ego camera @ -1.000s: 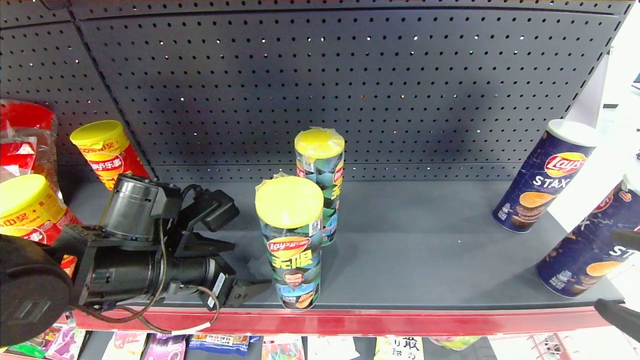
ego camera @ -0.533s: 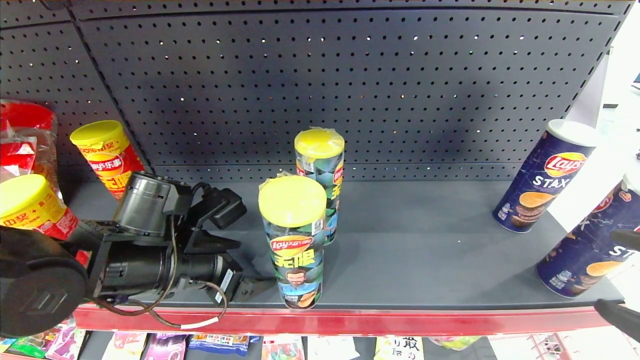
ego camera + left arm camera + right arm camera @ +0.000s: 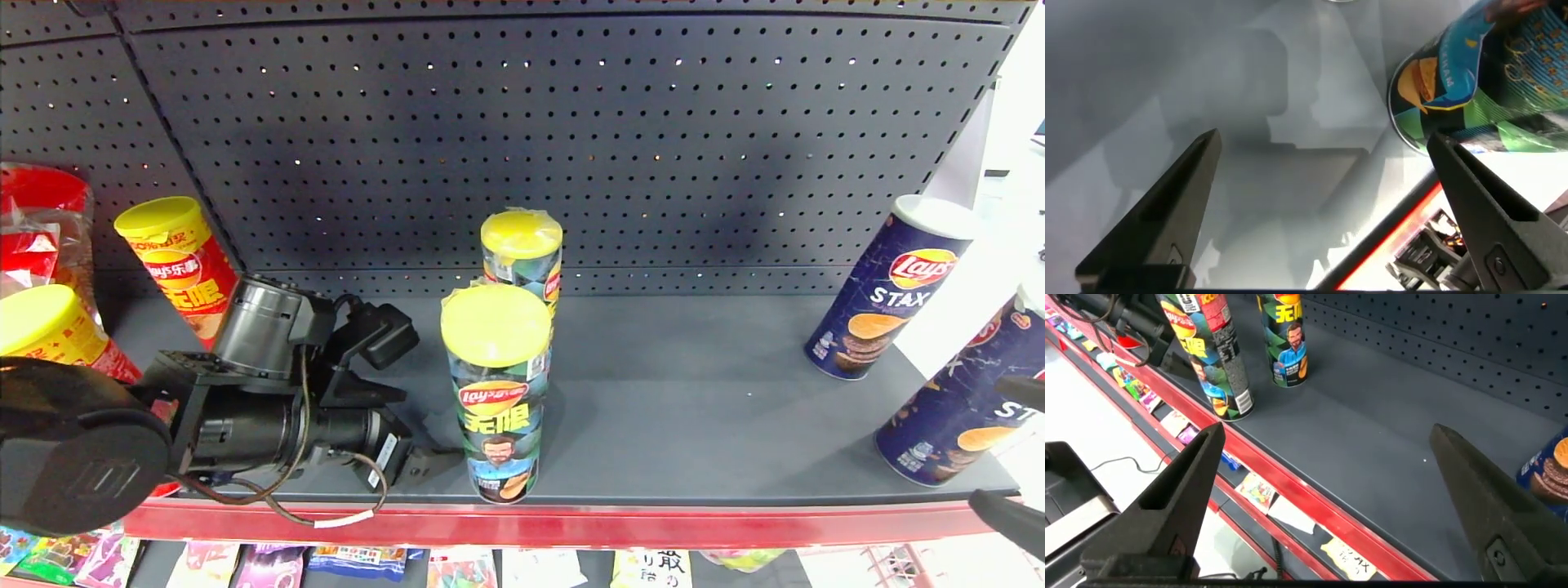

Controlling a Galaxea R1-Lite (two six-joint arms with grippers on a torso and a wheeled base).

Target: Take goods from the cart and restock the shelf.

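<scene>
Two green-and-blue chip cans with yellow lids stand on the dark shelf (image 3: 694, 408). The front can (image 3: 495, 392) is near the red shelf edge, the rear can (image 3: 522, 245) right behind it. My left gripper (image 3: 437, 457) lies low on the shelf, just left of the front can's base. In the left wrist view this gripper (image 3: 1323, 139) is open, and the can (image 3: 1462, 90) stands just past one fingertip, outside the gap. My right gripper (image 3: 988, 441) hangs open off the shelf's front right corner. The right wrist view shows its fingers wide (image 3: 1327, 433), with both cans (image 3: 1208, 351) far off.
Two dark blue chip cans (image 3: 890, 286) (image 3: 955, 408) stand at the right end. Red cans with yellow lids (image 3: 175, 253) (image 3: 49, 331) stand at the left. A pegboard (image 3: 531, 147) closes the back. A red lip (image 3: 571, 523) runs along the front, with packets below.
My left arm has slid to the right along the shelf, and the front can has shifted right with it, now lining up before the rear can. The right gripper has stayed put.
</scene>
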